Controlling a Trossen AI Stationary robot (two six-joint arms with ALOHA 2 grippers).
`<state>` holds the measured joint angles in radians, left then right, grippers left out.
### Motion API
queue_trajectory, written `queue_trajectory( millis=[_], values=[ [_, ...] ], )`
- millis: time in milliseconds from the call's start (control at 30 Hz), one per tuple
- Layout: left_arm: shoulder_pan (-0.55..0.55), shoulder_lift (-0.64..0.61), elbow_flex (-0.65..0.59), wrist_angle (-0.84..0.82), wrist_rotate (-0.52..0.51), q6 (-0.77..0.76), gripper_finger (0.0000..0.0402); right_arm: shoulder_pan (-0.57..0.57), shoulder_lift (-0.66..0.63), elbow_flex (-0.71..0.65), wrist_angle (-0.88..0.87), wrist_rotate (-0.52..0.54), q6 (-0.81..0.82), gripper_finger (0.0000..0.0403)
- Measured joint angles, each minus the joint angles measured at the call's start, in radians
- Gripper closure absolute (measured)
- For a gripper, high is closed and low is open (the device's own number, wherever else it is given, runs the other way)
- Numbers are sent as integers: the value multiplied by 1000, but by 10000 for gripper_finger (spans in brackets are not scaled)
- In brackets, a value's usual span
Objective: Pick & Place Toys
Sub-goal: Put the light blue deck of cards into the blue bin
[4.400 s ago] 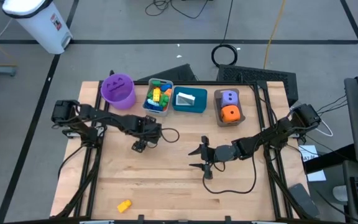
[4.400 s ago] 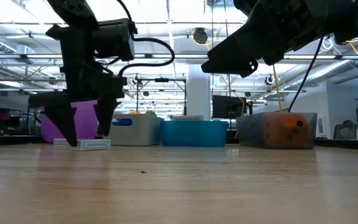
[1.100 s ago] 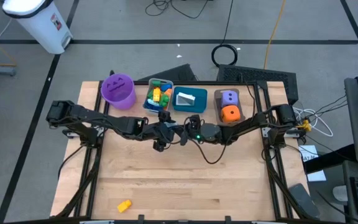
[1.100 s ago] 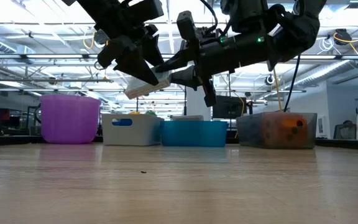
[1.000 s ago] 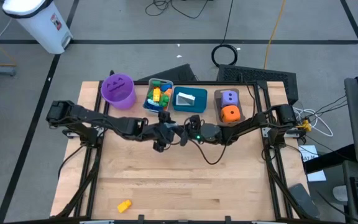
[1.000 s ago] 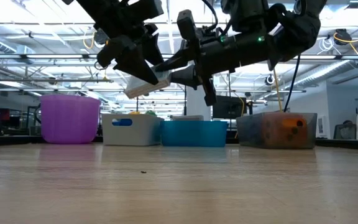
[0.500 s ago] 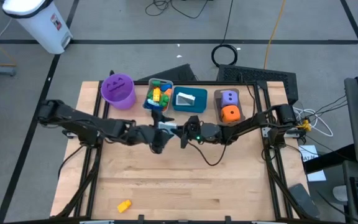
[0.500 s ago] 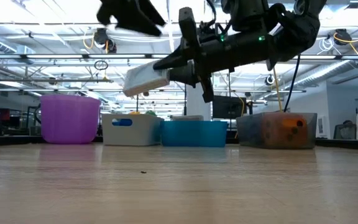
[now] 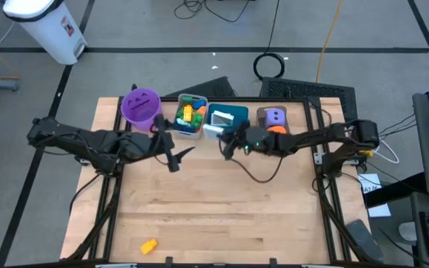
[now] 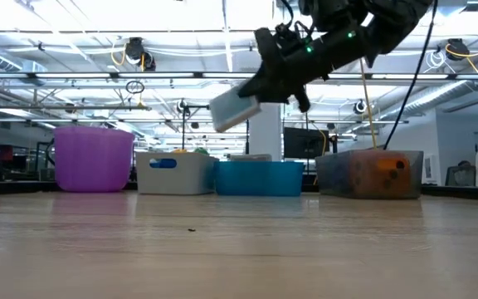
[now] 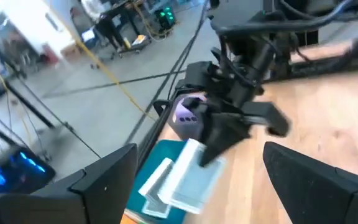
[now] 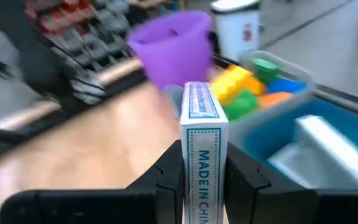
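**Over the teal bin's near edge, card box in the right hand**

Above the desk's back row, the right hand pinches a white and blue card box, its fingers pressed on the two broad faces. The box hangs in the air at the near left corner of the teal bin, not yet over the middle of it. From where I stand, the drop turns on that: the bin lies just beyond and slightly to the robot's right of the box, so the hand needs a short reach onward before letting go.

The box's long axis runs out from the fingers, away from the wrist.

The left hand sits spread and empty, off to the side near the grey bin of bricks, so the right arm is plainly the one placed for this.

The low view shows the box tilted, well above the bin rims; the high view cannot give that height. The right wrist view shows another card box already lying in the teal bin, and the left wrist view shows the held box hanging over it.
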<state>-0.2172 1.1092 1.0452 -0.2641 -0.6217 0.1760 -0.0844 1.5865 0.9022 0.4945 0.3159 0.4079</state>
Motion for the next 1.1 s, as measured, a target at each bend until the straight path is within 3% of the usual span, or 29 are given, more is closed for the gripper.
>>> queue_trajectory(
  millis=[200, 500, 800, 1000, 1100],
  values=[
    [18, 3, 0, -56, 1, -123, 46, -103, -46, 0, -151, -3, -54, 342],
    [28, 102, 0, -50, 41, -189, 46, -184, -34, -1, -180, -1, -61, 342],
    [30, 227, -1, 25, 102, -213, 46, -191, 42, -1, -158, 1, -99, 342],
    [30, 279, -1, 66, 141, -212, 46, -193, 107, -1, -170, 104, -109, 335],
    [30, 283, -1, 66, 161, -214, 46, -199, 117, -1, -162, 102, -109, 332]
  ],
)
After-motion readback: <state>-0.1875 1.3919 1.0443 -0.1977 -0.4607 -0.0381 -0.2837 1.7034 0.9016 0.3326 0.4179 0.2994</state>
